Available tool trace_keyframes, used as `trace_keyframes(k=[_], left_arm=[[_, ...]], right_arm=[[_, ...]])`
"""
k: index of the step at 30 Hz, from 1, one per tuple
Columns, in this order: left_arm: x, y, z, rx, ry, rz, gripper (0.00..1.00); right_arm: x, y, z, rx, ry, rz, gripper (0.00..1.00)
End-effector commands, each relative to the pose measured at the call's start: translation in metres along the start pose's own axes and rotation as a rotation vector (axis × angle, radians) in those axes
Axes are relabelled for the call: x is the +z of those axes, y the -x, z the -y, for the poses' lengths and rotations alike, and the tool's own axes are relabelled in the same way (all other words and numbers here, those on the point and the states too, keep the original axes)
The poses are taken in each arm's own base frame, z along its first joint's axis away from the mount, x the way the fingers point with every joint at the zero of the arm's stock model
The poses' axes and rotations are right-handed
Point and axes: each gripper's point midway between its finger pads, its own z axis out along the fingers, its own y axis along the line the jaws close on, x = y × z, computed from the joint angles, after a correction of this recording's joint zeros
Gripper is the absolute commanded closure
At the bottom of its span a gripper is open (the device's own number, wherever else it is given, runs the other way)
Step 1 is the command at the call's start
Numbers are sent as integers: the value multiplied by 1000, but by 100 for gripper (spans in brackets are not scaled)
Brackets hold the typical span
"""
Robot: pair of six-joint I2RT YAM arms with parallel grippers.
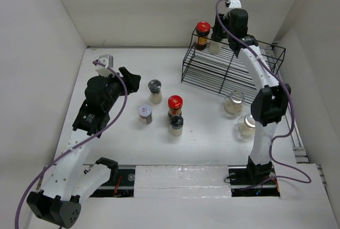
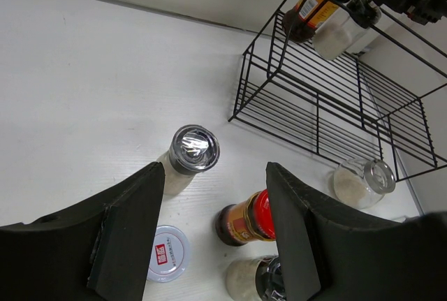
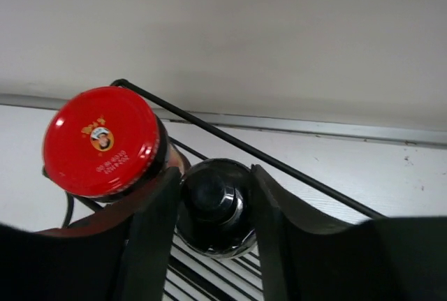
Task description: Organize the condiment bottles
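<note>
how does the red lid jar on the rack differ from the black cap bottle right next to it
The jar has a wide flat red lid; the bottle has a narrower black cap. The jar is dark with an orange label; the bottle is pale. The jar stands free, while the bottle sits between the fingers of the right tool. Both stand upright, side by side on the upper shelf of the rack.
</note>
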Motion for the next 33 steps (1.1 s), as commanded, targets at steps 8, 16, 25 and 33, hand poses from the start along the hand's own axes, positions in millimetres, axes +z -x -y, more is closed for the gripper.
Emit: trace_keyframes(k=[8,16,25,33], left_arm=[[0,5,6,9,-31,26,45],[-1,10,1,-1,-1,51,45],[-1,9,-1,-10,11,47,45],[-3,14,-5,-11,38,72,42]], right_arm=[[-42,76,-17,-29,-22,179,24],[-100,53,-49,-46,2,194,15],[-179,-60,-166,16,363,73,79],[-243,-167,-215,-115,559,-251,0]])
